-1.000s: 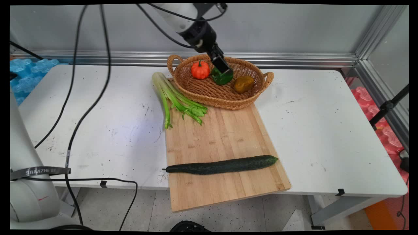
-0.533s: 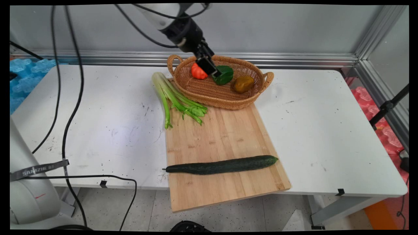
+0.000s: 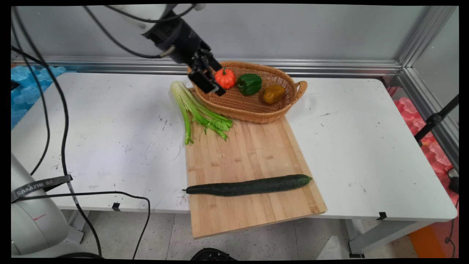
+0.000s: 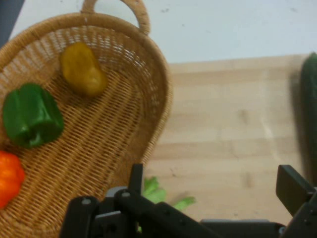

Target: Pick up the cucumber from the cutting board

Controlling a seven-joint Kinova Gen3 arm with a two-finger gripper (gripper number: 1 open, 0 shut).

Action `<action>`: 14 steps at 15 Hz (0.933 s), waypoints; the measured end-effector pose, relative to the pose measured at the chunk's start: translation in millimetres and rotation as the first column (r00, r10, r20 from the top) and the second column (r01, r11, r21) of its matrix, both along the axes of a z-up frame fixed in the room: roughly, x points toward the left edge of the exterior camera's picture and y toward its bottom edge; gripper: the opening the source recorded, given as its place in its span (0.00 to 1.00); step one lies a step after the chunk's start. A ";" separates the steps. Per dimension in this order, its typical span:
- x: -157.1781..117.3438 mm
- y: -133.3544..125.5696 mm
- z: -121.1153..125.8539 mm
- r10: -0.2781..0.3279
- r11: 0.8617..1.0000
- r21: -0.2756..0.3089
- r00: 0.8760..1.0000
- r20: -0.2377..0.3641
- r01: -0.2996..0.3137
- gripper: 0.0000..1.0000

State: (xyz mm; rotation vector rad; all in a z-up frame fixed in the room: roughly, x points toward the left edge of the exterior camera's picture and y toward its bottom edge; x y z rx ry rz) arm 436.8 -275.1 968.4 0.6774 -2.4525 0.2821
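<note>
Your black two-finger gripper [image 3: 209, 81] hangs with jaws spread and empty above the near-left rim of the oval woven wicker basket [image 3: 253, 110], beside the small orange pumpkin [image 3: 224, 77]. The pumpkin looks light, hard and smooth: grip across its ribbed sides.

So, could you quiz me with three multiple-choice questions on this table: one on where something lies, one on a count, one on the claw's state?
1. Where does the cucumber lie?
A. In the basket
B. On the cutting board
C. On the floor

2. How many vegetables sit in the basket?
A. Three
B. One
C. Five

3. What is the gripper doing?
A. Squeezing the celery
B. Gripping the cucumber
C. Open, holding nothing

Answers: 1 B, it stretches across the board's near end. 2 A, a pumpkin, green pepper and yellowish pepper. 3 C, the hand view shows the fingers spread, nothing between them.
</note>
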 end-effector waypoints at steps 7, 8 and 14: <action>13.4 45.4 10.8 -0.034 0.999 0.023 0.999 -0.012 0.034 1.00; 13.8 51.4 11.6 -0.045 0.999 0.025 0.999 -0.011 0.045 1.00; 5.3 82.9 8.9 -0.108 0.993 0.044 0.994 0.000 0.108 1.00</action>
